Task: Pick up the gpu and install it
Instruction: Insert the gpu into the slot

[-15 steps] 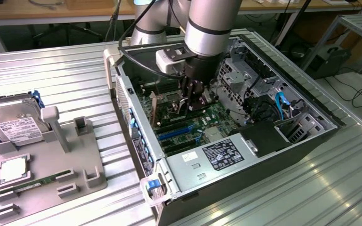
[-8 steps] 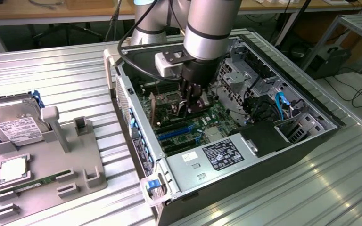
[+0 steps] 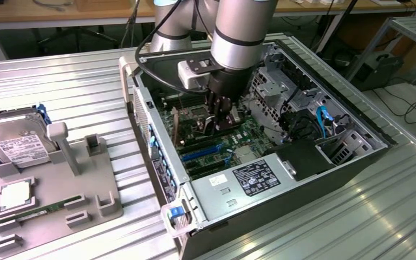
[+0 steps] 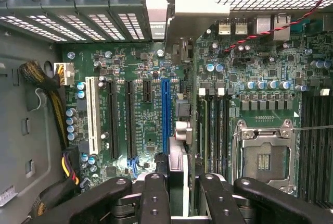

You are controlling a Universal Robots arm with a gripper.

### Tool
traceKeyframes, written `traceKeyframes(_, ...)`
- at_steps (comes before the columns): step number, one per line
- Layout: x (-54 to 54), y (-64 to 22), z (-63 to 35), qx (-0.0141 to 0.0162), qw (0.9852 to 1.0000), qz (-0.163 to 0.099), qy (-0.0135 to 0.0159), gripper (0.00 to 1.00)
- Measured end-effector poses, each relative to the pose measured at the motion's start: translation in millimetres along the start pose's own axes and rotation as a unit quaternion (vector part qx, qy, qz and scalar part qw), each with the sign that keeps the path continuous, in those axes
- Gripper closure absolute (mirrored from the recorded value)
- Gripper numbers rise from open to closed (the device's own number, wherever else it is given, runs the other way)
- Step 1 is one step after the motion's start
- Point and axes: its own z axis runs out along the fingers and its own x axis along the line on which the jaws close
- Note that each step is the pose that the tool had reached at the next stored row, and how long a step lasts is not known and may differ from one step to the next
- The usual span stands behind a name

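Lab/workshop: I worked at ribbed metal bench, open PC case, grey parts fixture, cabled desks behind.

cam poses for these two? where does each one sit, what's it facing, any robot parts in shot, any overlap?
Exterior view: off the arm, above and to one side, looking down at the open PC case; shows the arm and gripper reaching inside, with the parts tray at the exterior view's left.
Wrist view: on the wrist, looking along the gripper at the motherboard; black fingers frame the gpu, seen edge-on.
Shared: motherboard, blue slot, gripper, gpu.
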Motion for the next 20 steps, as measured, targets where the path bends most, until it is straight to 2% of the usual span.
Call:
traceKeyframes(7,0.9,1.8,5.2,-0.0001,1.0,0.0,0.0001,0.72)
traceKeyframes(12,3.3,2.6,7.5,0.0,1.0,0.0,-0.003,0.72)
traceKeyframes(20,5.7,3.4,13.7,0.0,1.0,-0.001,-0.003,0.72)
